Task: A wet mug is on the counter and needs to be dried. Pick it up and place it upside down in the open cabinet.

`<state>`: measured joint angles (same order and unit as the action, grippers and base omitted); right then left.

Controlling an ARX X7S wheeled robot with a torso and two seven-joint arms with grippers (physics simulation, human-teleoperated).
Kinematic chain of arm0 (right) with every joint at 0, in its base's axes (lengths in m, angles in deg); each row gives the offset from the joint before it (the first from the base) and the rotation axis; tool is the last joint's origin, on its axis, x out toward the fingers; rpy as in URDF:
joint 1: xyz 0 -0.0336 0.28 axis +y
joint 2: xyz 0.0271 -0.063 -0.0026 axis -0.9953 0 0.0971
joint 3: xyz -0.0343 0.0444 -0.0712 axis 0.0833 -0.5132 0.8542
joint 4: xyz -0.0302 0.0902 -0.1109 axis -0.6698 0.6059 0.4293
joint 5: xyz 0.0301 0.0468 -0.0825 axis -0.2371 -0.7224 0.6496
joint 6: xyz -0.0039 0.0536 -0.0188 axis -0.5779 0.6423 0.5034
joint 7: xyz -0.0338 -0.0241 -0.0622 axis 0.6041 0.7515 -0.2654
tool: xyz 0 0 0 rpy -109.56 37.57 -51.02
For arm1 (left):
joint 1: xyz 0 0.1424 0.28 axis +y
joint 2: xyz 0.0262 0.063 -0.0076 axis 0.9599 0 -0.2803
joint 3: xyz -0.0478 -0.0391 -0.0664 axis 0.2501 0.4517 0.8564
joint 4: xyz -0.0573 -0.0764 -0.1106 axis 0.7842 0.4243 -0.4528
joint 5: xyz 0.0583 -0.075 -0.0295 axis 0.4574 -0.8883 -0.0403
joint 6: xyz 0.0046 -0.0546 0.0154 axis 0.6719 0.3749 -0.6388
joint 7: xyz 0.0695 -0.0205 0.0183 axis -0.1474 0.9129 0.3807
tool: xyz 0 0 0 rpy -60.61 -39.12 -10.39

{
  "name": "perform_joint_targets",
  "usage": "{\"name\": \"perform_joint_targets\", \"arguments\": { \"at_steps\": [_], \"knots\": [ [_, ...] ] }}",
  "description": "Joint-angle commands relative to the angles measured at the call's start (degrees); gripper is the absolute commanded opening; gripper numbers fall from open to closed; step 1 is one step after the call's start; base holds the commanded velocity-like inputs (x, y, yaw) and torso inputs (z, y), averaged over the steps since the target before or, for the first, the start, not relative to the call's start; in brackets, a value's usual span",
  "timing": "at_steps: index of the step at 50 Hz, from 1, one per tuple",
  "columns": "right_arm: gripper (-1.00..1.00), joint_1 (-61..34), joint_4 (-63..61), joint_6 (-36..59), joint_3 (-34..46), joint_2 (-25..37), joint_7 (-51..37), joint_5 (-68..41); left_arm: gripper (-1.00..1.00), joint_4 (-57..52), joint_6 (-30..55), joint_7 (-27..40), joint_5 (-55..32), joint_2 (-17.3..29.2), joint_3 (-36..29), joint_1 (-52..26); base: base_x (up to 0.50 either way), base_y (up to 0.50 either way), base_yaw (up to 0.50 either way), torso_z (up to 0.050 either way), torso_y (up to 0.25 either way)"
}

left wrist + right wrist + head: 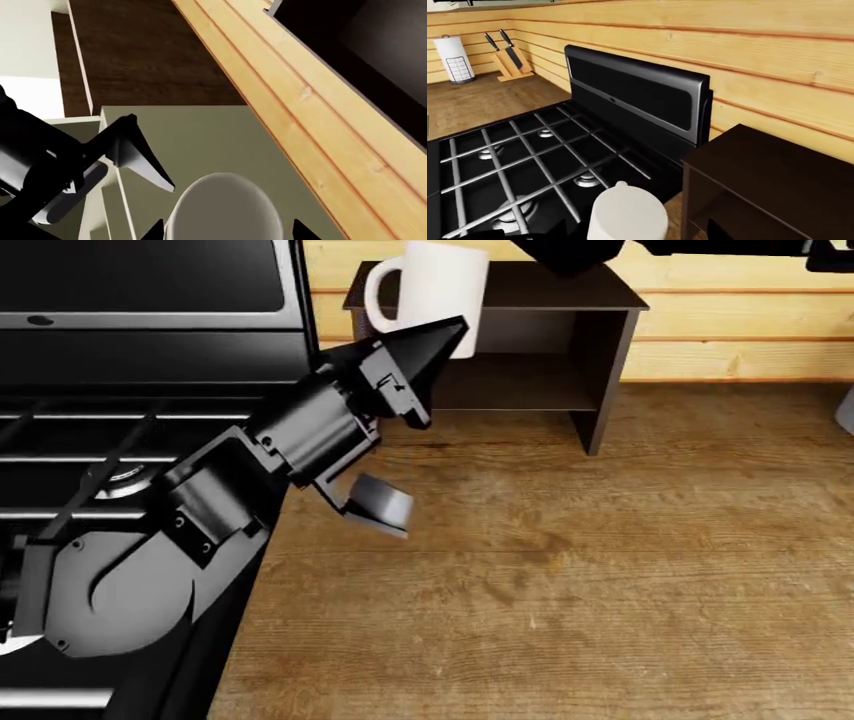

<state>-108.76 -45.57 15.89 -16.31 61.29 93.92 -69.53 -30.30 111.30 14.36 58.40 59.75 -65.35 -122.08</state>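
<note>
Left arm fills the head view's near left, reaching diagonally over the stove edge toward the cabinet; left gripper has the mug between its jaws. One mug, upright with handle to the left, is raised at the cabinet's top left corner, above the counter. Right gripper's jaws flank the mug in its wrist view; actual grip cannot be confirmed.
</note>
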Motion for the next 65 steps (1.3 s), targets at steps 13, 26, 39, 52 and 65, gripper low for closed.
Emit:
{"name": "perform_joint_targets", "arguments": {
  "at_steps": [13, 26, 39, 52, 65],
  "knots": [
    [1.0, 3.16, 0.58, -2.7, 1.94, -1.69, 2.56, 0.91, -1.0, -2.31, 0.57, 0.54, 0.41, 0.15, 2.05, -0.1, 0.0, 0.0, 0.0, 0.0, 0.0],
    [1.0, 4.52, 0.64, -4.3, 3.03, -2.79, 3.9, 1.62, -1.0, -2.65, 0.29, 0.83, 1.24, -0.37, 2.3, 0.36, 0.0, 0.0, 0.0, 0.0, 0.0],
    [1.0, 6.33, 0.77, -5.75, 3.5, -3.84, 4.72, 1.63, -1.0, -3.04, 0.14, 0.63, 1.28, -0.35, 3.26, 0.16, 0.0, 0.0, 0.0, 0.001, 0.001],
    [-1.0, 7.67, -0.73, -5.59, 3.6, -3.58, 5.23, 0.46, -1.0, -3.27, 0.28, 0.8, 1.37, -0.02, 4.17, 0.45, 0.0, 0.0, 0.0, 0.0, 0.0],
    [-1.0, 4.97, -0.64, -5.64, 2.09, -3.26, 2.52, -0.25, 1.0, -2.4, 0.82, 1.85, 1.18, -0.11, 5.12, 2.22, 0.0, 0.0, 0.0, 0.0, 0.001]
  ]
}}
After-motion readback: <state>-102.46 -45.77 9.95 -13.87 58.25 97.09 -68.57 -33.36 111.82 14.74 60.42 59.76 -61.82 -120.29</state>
